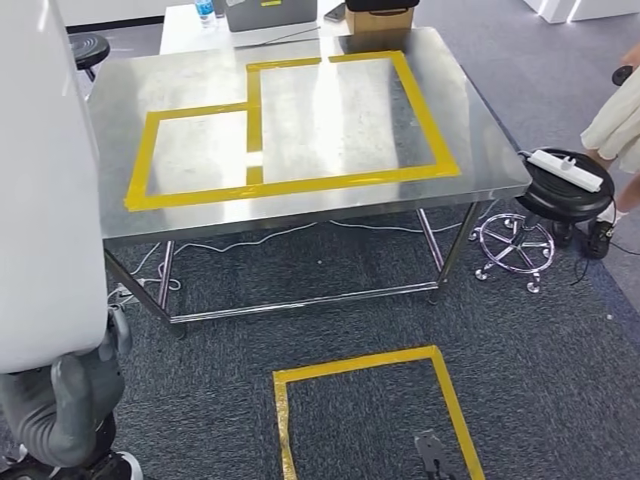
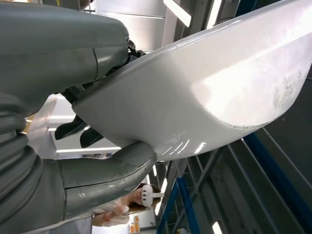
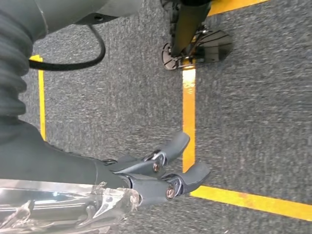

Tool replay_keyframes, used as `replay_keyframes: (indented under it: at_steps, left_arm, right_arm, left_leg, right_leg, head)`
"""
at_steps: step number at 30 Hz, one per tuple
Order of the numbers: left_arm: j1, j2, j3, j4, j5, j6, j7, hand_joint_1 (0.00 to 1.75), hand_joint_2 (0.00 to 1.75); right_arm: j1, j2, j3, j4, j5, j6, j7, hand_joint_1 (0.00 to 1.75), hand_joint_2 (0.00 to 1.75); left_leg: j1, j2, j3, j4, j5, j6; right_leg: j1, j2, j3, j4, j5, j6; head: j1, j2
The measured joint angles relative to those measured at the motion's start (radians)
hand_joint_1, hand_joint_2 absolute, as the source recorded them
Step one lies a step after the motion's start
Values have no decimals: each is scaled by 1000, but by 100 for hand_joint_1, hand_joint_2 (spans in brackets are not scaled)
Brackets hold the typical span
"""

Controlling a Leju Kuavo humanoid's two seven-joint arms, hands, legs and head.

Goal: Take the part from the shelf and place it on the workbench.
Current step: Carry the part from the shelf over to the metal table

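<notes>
**A:** Where is the part?

**B:** In the left hand (image 2: 73, 161). The part (image 2: 206, 92) is a big, smooth white panel with a curved, glossy face. In the left wrist view the thick grey thumb lies along one face of it and the darker fingers (image 2: 73, 129) press on the other face, so the hand grips it by one end and the rest of the panel reaches away from the hand.

**A:** And from the head?

**B:** The white panel (image 1: 45, 190) stands tall along the left edge, upright, above the grey hand (image 1: 72, 400) that holds its lower end. It is beside the table, not on it.

**A:** What about the table?

**B:** The steel table (image 1: 483, 150) stands ahead on grey carpet, with rectangles of yellow tape (image 1: 302, 185) on its top. The panel is near its left end, apart from the surface.

**A:** The right hand?

**B:** The right hand (image 3: 162, 170) hangs over the carpet. Its dark fingers (image 3: 191, 178) are stretched out, a little apart, and hold nothing. Under it runs the yellow tape of the floor square (image 3: 188, 122), which the head view shows in front of the table.

**A:** Anything else around?

**B:** A black stool (image 1: 566, 190) with a white power strip (image 1: 566, 170) on its seat, right of the table, and a person (image 1: 619, 120) in light clothing at the right edge. A cardboard box (image 1: 377, 20) sits beyond the far end of the table.
</notes>
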Motion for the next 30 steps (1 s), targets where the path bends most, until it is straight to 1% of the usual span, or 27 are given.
replay_keyframes:
  at_steps: [1, 2, 3, 4, 5, 6, 7, 8, 9, 11, 12, 13, 14, 15, 16, 17, 18, 19, 20, 21, 22, 23, 25, 27, 28, 29, 30]
  left_arm:
    - [0, 0, 0, 1, -1, 0, 0, 175, 175]
    - [0, 0, 0, 2, -1, 0, 0, 175, 175]
    - [0, 0, 0, 3, -2, 0, 0, 175, 175]
    - [0, 0, 0, 3, -2, 0, 0, 175, 175]
    - [0, 0, 0, 3, -2, 0, 0, 175, 175]
    - [0, 0, 0, 4, -2, 0, 0, 175, 175]
    - [-1, 0, -1, 4, -2, 0, 0, 175, 175]
    - [-1, 0, -1, 4, -2, 0, 0, 175, 175]
    - [-2, 0, -2, 4, -2, 0, 0, 175, 175]
    - [-3, -1, -5, 4, -2, -1, 0, 175, 175]
    - [-4, -1, -7, 4, -2, -1, 0, 175, 175]
    - [-4, -2, -8, 5, 0, -2, 0, 175, 175]
    - [-5, -2, -10, 5, 2, -3, 0, 175, 175]
    - [-5, -2, -10, 5, 4, -4, -1, 175, 175]
    - [-5, -2, -11, 5, 6, -4, -2, 175, 175]
    - [-5, -2, -11, 5, 7, -4, -3, 175, 175]
    - [-5, -2, -11, 6, 8, -4, -4, 175, 175]
    - [-5, -2, -12, 6, 8, -4, -4, 175, 175]
    - [-5, -2, -12, 6, 8, -5, -5, 175, 175]
    - [-5, -2, -12, 6, 8, -4, -6, 175, 175]
    - [-6, -1, -12, 6, 8, -4, -8, 175, 175]
    - [-6, -1, -12, 6, 9, -4, -9, 175, 175]
    - [-6, 0, -12, 6, 10, -5, -12, 175, 175]
    - [-6, 0, -12, 6, 10, -5, -13, 175, 175]
    - [-6, 0, -12, 6, 10, -5, -14, 175, 175]
    - [-6, 0, -12, 6, 10, -5, -14, 175, 175]
    - [-6, 1, -12, 6, 10, -5, -15, 175, 175]
  right_arm:
    - [1, 0, 0, 0, 0, 0, 0, 0, 175]
    - [1, -1, 0, 0, 0, 0, 0, 0, 175]
    - [2, -1, -1, 0, 0, 0, 0, 0, 175]
    - [2, -1, -1, 0, 0, 0, 0, 0, 175]
    - [2, 0, -1, 0, 0, 0, 0, 0, 175]
    - [1, 0, -1, 1, -1, 0, 0, 0, 175]
    - [0, 1, -1, 2, -1, 0, -1, 0, 175]
    - [-1, 2, -1, 3, -1, 0, -1, 0, 175]
    - [-3, 2, -1, 4, -1, 0, -1, 0, 175]
    - [-4, 2, -1, 4, -2, 0, -1, 0, 175]
    - [-5, 2, -1, 4, -2, 0, -1, 0, 175]
    - [-6, 1, -1, 4, -2, 0, -1, 0, 175]
    - [-6, 1, -1, 4, -2, 0, -2, 0, 175]
    - [-6, 0, -1, 4, -2, 0, -2, 0, 175]
    - [-5, -1, -1, 4, -2, 0, -1, 0, 175]
    - [-4, -2, -1, 4, -1, 0, -1, 0, 175]
    - [-2, -3, -2, 4, -1, 0, -1, 0, 175]
    - [-2, -4, -2, 4, -1, 0, 0, 0, 175]
    - [-2, -5, -2, 4, -1, 0, 0, 0, 175]
    - [-2, -5, -2, 5, -1, 0, 0, 0, 175]
    - [-3, -6, -2, 5, -1, 0, 0, 0, 175]
    - [-3, -6, -2, 6, -1, 0, 0, 0, 175]
    - [-3, -6, -2, 7, 0, 1, -1, 0, 175]
    - [-3, -7, -2, 7, 1, 0, -1, 0, 175]
    - [-4, -7, -2, 7, 1, 0, -2, 0, 175]
    - [-4, -7, -2, 7, 1, 0, -2, 0, 175]
    - [-4, -7, -2, 7, 1, 0, -2, 0, 175]
  left_leg:
    - [0, 0, -43, 55, -6, 0]
    - [0, 0, -71, 77, 8, 2]
    - [-1, 0, -79, 61, 43, 7]
    - [-3, 0, -67, 9, 93, 16]
    - [-8, 0, -45, -60, 149, 28]
    - [-15, -1, -22, -123, 190, 43]
    - [-21, -1, -4, -170, 212, 54]
    - [-25, -1, 6, -194, 215, 60]
    - [-28, -1, 11, -202, 206, 63]
    - [-24, -2, 24, -220, 198, 62]
    - [-19, -1, 34, -231, 195, 63]
    - [-14, 0, 45, -241, 191, 63]
    - [-11, 1, 53, -246, 185, 63]
    - [-9, 2, 60, -247, 178, 65]
    - [-9, 1, 65, -246, 171, 64]
    - [-7, 0, 72, -245, 163, 63]
    - [-6, -2, 78, -242, 155, 60]
    - [-3, -4, 86, -237, 146, 56]
    - [0, -6, 93, -231, 136, 49]
    - [0, -7, 98, -223, 126, 42]
    - [0, -8, 100, -216, 119, 36]
    - [-2, -8, 100, -210, 115, 31]
    - [-2, -10, 98, -208, 113, 27]
    - [0, -8, 93, -192, 98, 20]
    - [1, -6, 79, -161, 77, 15]
    - [2, -4, 54, -108, 47, 10]
    - [3, -3, 19, -38, 15, 6]
  right_leg:
    - [0, 0, 10, 0, -8, 0]
    - [1, 0, 23, 0, -15, 1]
    - [3, 2, 39, 0, -24, 2]
    - [5, 4, 57, -2, -34, 3]
    - [5, 7, 74, -6, -45, 4]
    - [8, 10, 88, -10, -57, 6]
    - [9, 12, 99, -15, -68, 9]
    - [8, 12, 105, -22, -75, 13]
    - [9, 12, 112, -31, -80, 18]
    - [9, 8, 127, -49, -87, 27]
    - [11, 5, 124, -37, -97, 31]
    - [12, 2, 107, 0, -115, 35]
    - [12, -1, 72, 62, -140, 38]
    - [11, -4, 24, 136, -166, 42]
    - [10, -5, -24, 201, -180, 45]
    - [9, -5, -60, 236, -174, 49]
    - [8, -5, -80, 233, -145, 53]
    - [6, -6, -81, 191, -96, 57]
    - [2, -7, -71, 126, -41, 63]
    - [0, -6, -57, 68, 0, 66]
    - [-2, -4, -45, 28, 25, 62]
    - [-2, -2, -41, 11, 33, 56]
    - [0, 2, -40, 14, 31, 36]
    - [-1, 2, -40, 14, 31, 22]
    - [-2, 1, -39, 13, 31, 17]
    - [-3, 0, -39, 13, 30, 13]
    - [-3, -1, -39, 13, 30, 10]
  head:
    - [0, 0]
    - [0, 0]
    - [0, 0]
    - [0, 0]
    - [0, 0]
    - [2, 0]
    - [2, 0]
    - [4, 0]
    - [4, 0]
    - [3, 0]
    - [3, 0]
    - [4, 0]
    - [5, 0]
    - [5, 0]
    - [6, 0]
    - [7, 0]
    - [8, 0]
    - [9, 0]
    - [9, 0]
    - [10, 0]
    - [9, 0]
    - [8, 0]
    - [6, 0]
    - [4, 0]
    - [2, 0]
    - [1, 0]
    - [0, 0]
